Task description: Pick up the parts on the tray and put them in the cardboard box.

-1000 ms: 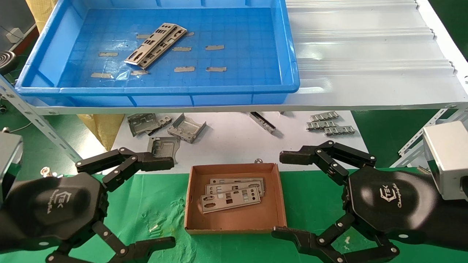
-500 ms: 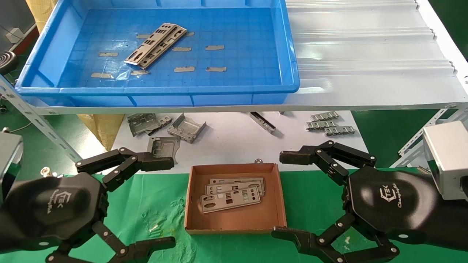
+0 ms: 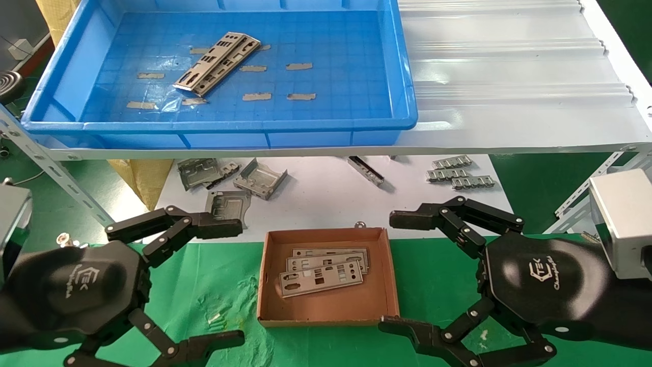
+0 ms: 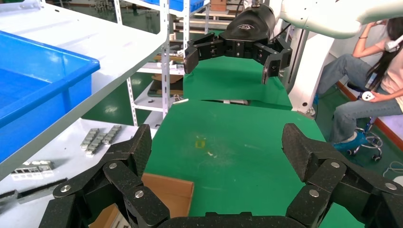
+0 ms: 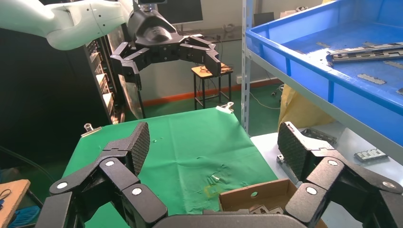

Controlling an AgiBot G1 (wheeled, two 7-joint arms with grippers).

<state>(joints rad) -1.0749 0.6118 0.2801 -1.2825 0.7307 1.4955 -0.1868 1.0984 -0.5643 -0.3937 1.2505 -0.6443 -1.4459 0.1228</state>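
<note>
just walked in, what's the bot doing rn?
Moving plates from the blue tray into the cardboard box. Some plates already lie in the box; more wait in the tray on the shelf. Nothing is held: the left gripper and right gripper hang open either side of the box.

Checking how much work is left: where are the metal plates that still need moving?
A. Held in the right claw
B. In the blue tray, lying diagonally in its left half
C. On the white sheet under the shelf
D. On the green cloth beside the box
B: the remaining plates lie diagonally on the floor of the blue tray, while both claws hang open and empty.
</note>
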